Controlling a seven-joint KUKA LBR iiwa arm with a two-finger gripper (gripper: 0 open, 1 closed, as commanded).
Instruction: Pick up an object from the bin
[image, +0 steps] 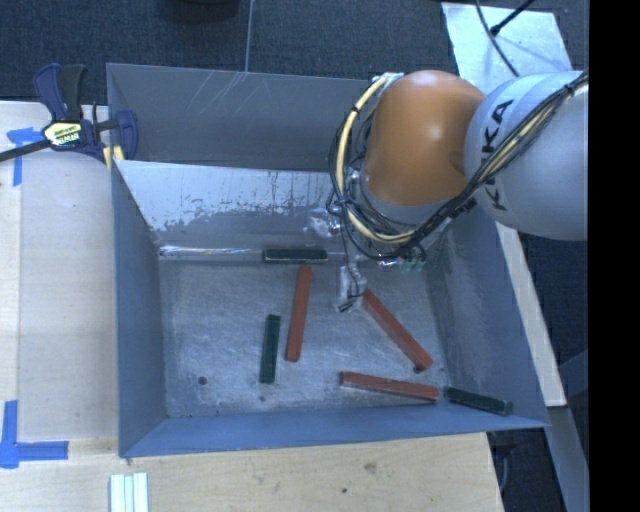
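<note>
Grey bin (140, 300): gripper (347, 292) hangs by a red stick's (398, 332) top end, grip state unclear; probably approaching, needs centring.

Red stick (398, 332) partly under end effector (347, 292), perhaps

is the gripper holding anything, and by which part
It cannot be told. The gripper sits low beside the upper end of a slanted red stick, which seems to lie flat.

A single camera looks steeply down, slightly from one side, onto the whole grey bin (136, 320).
</note>
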